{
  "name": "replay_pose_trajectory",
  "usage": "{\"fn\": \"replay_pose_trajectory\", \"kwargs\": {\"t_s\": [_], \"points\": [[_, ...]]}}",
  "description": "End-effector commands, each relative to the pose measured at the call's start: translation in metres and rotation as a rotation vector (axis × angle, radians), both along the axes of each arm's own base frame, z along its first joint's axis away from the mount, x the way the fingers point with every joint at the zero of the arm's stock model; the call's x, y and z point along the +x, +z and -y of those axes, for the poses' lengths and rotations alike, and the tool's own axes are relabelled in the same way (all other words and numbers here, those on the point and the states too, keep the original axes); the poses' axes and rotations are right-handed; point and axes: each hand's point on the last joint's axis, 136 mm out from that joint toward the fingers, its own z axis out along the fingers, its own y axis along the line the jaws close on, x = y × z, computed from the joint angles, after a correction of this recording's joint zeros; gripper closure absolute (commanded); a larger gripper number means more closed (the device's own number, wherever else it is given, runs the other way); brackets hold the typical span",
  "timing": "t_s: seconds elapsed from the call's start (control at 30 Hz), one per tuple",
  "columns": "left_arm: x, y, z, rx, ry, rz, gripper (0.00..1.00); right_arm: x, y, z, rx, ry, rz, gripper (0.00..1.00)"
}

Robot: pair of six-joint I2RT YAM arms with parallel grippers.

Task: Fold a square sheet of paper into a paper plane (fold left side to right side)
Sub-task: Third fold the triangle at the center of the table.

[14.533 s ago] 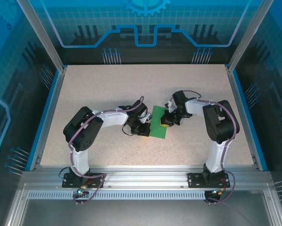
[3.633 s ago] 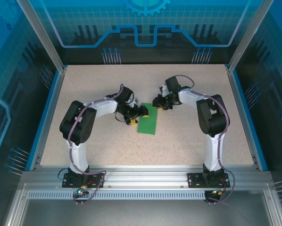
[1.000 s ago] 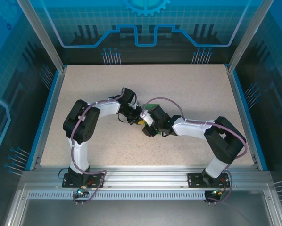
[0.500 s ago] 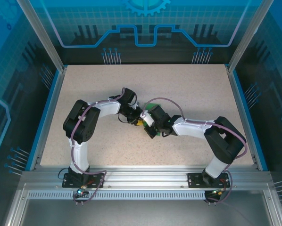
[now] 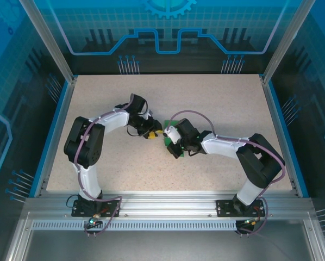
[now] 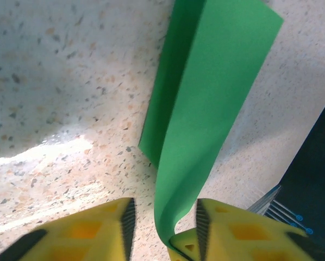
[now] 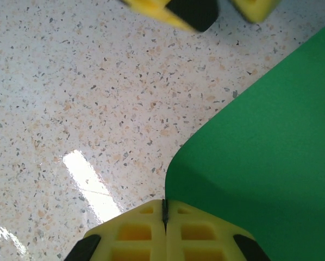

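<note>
Right jaws closed, pinching an edge of the folded green sheet, which curls up off the desk. Left jaws parted, the sheet's end beyond their empty gap. Its long axis runs straight away from the left jaws. Right arm holds it.

This is a robotics lab work cell. A speckled tabletop with blue edging is boxed in by aluminium frame posts and translucent blue panels printed with circuit traces and a gear emblem. Two white-and-black robot arms, the left arm and the right arm, trail exposed purple cables. Both are bolted to an aluminium rail along the near edge, above a slotted strip.
</note>
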Motion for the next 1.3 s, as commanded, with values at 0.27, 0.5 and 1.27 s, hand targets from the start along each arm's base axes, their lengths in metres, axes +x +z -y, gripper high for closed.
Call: {"fn": "replay_pose_trajectory", "kwargs": {"t_s": [0.27,0.5,1.27], "points": [[0.031,0.006,0.054,-0.055,-0.166,0.058,0.78,-0.004,-0.005,-0.001,0.069,-0.013,-0.098,1.0],[0.039,-0.022,0.072,-0.037,-0.208,0.013,0.8,-0.005,-0.008,-0.001,0.087,-0.017,-0.131,1.0],[0.024,-0.073,0.063,0.059,-0.222,-0.064,0.83,0.008,-0.015,0.016,0.106,-0.122,-0.208,1.0]]}}
